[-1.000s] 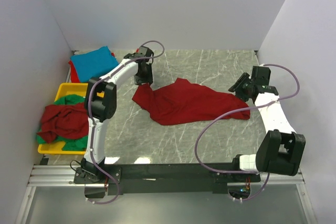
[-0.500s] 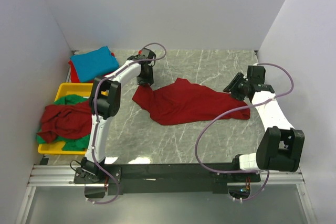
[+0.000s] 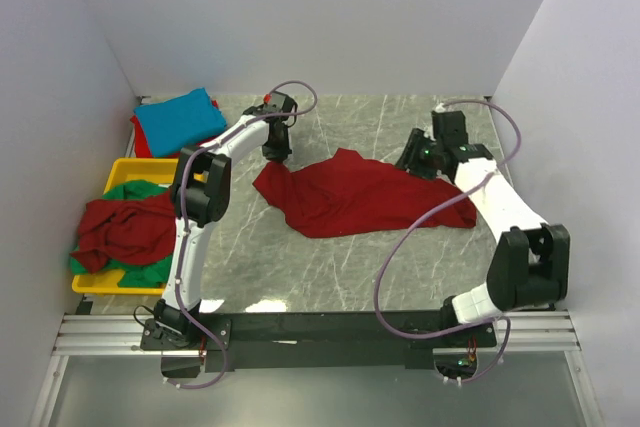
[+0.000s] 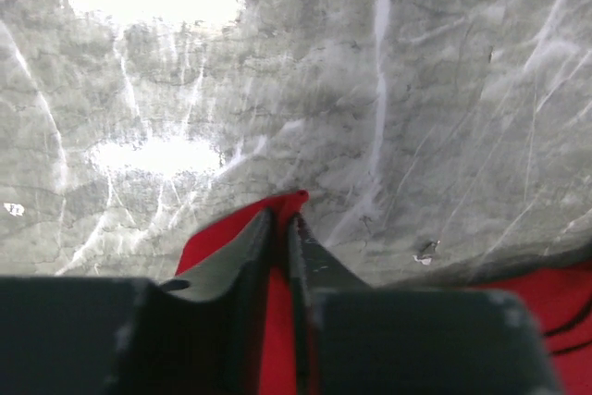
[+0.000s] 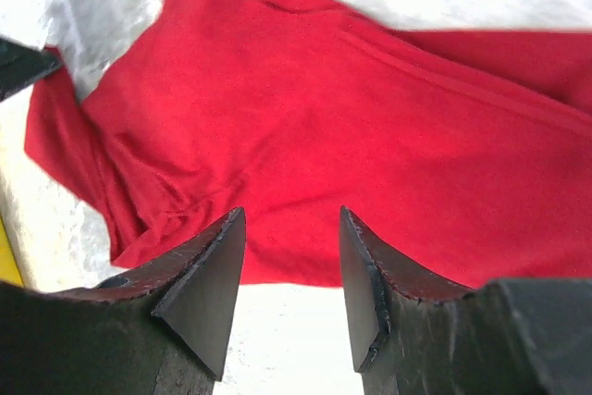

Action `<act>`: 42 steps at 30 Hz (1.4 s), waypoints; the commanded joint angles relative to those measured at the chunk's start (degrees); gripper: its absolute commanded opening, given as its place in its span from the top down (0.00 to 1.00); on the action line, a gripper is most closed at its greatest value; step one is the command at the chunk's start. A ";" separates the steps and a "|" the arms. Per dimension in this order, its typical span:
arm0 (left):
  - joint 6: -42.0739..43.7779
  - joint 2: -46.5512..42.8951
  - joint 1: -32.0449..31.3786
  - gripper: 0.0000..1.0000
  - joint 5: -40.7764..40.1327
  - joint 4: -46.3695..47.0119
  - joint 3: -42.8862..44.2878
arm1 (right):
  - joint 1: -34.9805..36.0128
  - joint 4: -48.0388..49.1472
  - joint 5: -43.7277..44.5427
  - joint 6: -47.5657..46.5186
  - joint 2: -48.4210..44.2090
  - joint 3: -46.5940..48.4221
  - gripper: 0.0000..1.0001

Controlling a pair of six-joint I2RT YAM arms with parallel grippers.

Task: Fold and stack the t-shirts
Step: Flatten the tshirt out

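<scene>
Yellow tray [image 3: 128, 169] near left, crumpled red shirt [image 3: 120, 227] and green shirt [image 3: 145, 272] heaped inside. Dark red shirt [image 3: 350, 197] spread mid desk [image 3: 400, 267]. Left fingers [image 3: 277, 152] pinch its left corner. Right fingers [image 3: 413, 155] wide, above right side. Blue shirt [image 3: 178, 119] folded, far left corner.

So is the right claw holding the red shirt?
No, the right gripper has its two fingers standing apart with nothing between them, and the red shirt lies beyond their tips.

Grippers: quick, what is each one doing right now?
Left gripper: shut on the red shirt.
Right gripper: open, holding nothing.
</scene>
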 commanded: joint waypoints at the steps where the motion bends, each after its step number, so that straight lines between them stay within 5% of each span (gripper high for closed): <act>1: 0.15 -1.37 -0.09 0.85 -1.11 0.09 -1.62 | 2.48 1.27 -0.68 -3.10 4.59 5.28 0.48; 3: -0.20 -3.03 0.09 0.94 -2.08 -0.01 -2.94 | 3.97 0.74 -0.68 -3.81 8.63 8.97 0.48; 17: -4.77 -20.17 3.16 0.94 2.75 4.74 -17.44 | 8.46 -4.36 -7.36 -10.40 35.09 34.46 0.46; 27: -6.09 -22.46 4.13 0.99 3.63 4.21 -20.16 | 10.13 -2.60 -15.97 -12.94 39.23 33.42 0.45; 37: -6.45 -23.78 5.01 0.99 4.60 4.83 -23.16 | 11.44 -2.86 -15.71 -14.70 40.90 30.52 0.45; 42: -6.44 -24.84 5.62 0.99 4.86 5.53 -24.56 | 12.24 -3.92 -14.66 -16.11 40.55 29.46 0.53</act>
